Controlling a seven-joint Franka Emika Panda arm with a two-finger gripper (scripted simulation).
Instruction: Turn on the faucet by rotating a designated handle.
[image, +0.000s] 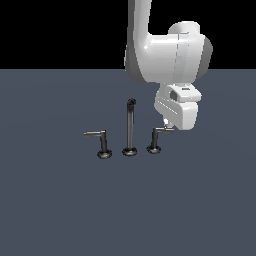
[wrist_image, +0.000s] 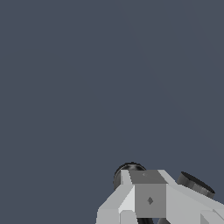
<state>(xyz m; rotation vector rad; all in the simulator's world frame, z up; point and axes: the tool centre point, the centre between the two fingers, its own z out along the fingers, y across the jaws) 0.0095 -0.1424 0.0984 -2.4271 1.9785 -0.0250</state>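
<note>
Dark grey faucet (image: 130, 127) stood on the desk (image: 60, 210); your fingers (image: 167, 122) met the handle (image: 159, 138) at its arm's tip. Their spread could not be told.

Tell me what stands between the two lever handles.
In the exterior view, the tall spout post stands between the left-pointing handle and the handle by the gripper; otherwise the floor there is bare.

The arm (image: 150, 45) is glossy white, built of thick rounded links with grey shading at the joints. Its hand (image: 169, 123) is a boxy white block with a dark recess; the wrist view shows a small diamond mark on a grey face.
</note>
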